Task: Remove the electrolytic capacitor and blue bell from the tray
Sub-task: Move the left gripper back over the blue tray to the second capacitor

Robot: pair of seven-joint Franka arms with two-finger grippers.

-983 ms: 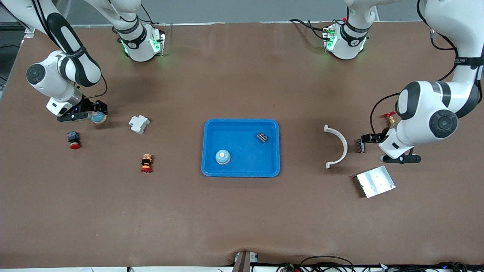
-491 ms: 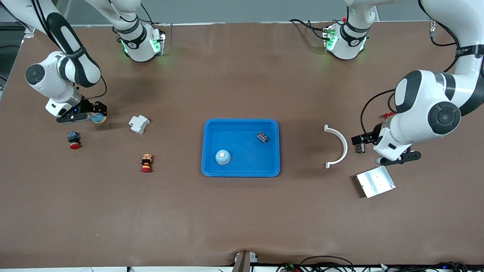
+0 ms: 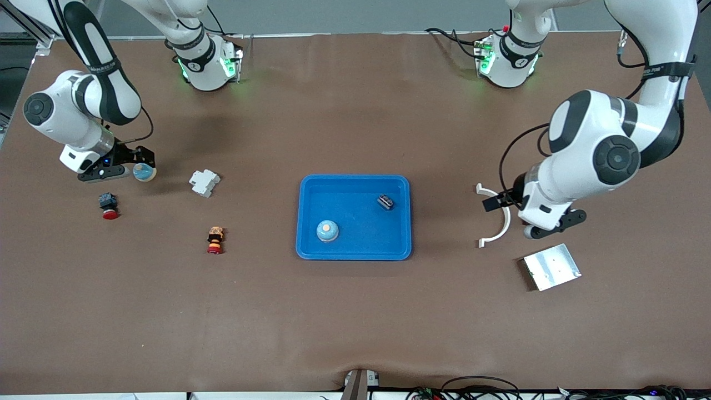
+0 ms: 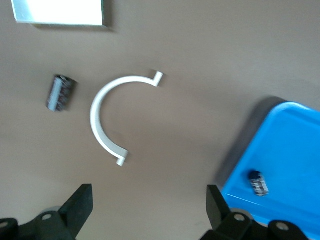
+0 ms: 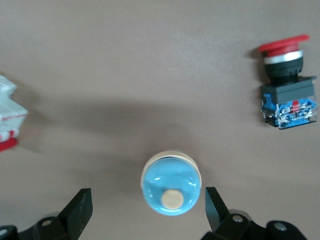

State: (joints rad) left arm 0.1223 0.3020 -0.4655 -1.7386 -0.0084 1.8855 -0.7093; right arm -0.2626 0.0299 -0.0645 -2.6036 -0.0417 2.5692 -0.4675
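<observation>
Left hand (image 3: 496, 201): hanging open over the white curved bracket (image 3: 498, 214), fingers (image 4: 80, 207) spread wide and gripping nothing.
Right hand (image 3: 139, 165): hanging open over a blue bell (image 3: 144, 173) on the table (image 3: 355, 322), fingers (image 5: 77, 210) apart on either side of it, not touching it.
Blue tray (image 3: 355, 251): lying at the table's centre, holding a second blue bell (image 3: 327, 230) at 7 o'clock and a black capacitor (image 3: 386, 201) at 2 o'clock.
Loose capacitor (image 4: 61, 92): lying on the table just beside the bracket, near the metal plate (image 3: 551, 266); hidden under the left arm in the front view.
Red push-button switch (image 3: 108, 204): lying at 7 o'clock from the right hand's bell.
White circuit breaker (image 3: 204, 182): lying at 3 o'clock from that bell.
</observation>
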